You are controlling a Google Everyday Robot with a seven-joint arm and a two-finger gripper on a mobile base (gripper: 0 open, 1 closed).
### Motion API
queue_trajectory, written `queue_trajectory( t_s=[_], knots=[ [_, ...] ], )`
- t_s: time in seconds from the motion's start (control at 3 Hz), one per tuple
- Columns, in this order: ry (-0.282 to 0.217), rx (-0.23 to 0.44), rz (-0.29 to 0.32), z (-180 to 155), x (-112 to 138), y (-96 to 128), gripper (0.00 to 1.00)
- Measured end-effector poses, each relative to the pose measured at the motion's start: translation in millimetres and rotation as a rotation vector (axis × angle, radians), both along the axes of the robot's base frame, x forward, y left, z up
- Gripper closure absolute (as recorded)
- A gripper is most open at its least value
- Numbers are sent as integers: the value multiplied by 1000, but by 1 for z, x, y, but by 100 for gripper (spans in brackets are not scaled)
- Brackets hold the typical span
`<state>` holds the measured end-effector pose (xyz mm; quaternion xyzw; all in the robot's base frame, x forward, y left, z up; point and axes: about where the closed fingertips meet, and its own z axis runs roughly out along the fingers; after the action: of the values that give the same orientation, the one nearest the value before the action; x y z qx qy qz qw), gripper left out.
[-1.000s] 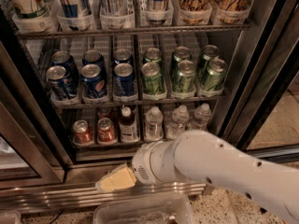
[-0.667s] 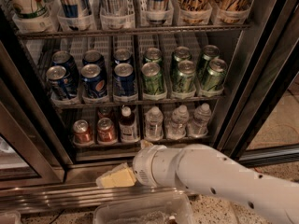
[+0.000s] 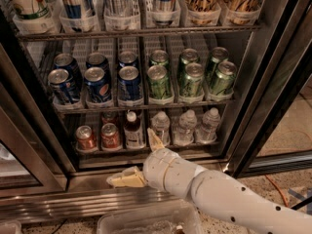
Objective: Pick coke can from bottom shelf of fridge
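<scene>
Rotated since before, the open pincer (image 3: 130, 156) sits just below-right of a coke can (image 3: 110, 136).

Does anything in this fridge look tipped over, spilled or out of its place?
Nothing stands out. The coke cans and bottles on the bottom shelf stand upright in their lanes. The pincer hangs open at the shelf's front edge, holding nothing.

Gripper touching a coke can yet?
Apart. Camera view shows the gripper open, below and right of the nearest coke can, with the bottom shelf edge between.
</scene>
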<state>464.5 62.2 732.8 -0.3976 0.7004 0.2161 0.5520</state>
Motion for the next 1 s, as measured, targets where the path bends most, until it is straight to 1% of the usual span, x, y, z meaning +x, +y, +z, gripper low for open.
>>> queue_trajectory(
  t_s=[0.33, 0.67, 1.0],
  knots=[
    [-3, 1, 6, 0, 0, 1, 0],
    [-50, -7, -8, -12, 10, 2, 0],
    [-121, -7, -22, -30, 20, 9, 0]
  ],
)
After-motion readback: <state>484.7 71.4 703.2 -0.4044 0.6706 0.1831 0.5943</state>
